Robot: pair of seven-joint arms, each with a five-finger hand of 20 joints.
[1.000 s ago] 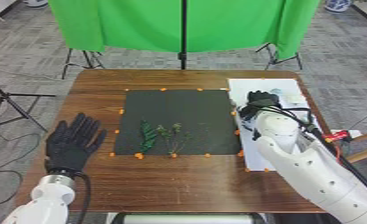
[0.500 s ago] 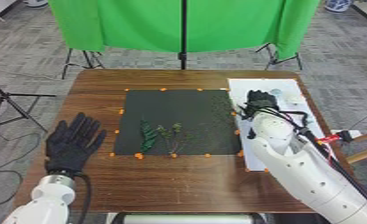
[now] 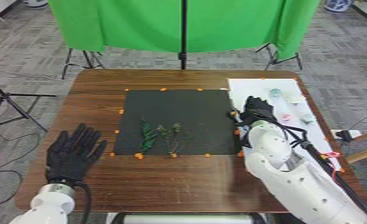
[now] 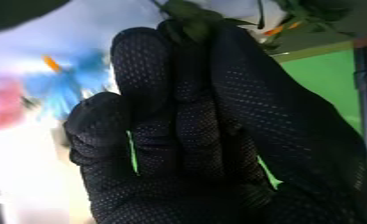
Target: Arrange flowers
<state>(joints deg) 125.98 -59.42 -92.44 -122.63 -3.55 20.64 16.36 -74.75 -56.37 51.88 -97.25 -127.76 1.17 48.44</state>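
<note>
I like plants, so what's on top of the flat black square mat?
On the mat lie a dark green leafy sprig and thinner green sprigs. Anything under it is covered.

Left arm [image 3: 51, 202] in from the bottom edge; left robot hand [image 3: 69, 160] at its end, fingers straight, slightly spread, pointing forward. Right arm [image 3: 306, 187] slants forward and inward, right robot hand [image 3: 258, 107] farther out than the left, thumb [image 4: 273, 95] against bunched fingers.

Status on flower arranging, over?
Left hand open beside black mat. Right hand pinching leafy sprig. Greenery laid on mat. No obvious obstruction.
</note>
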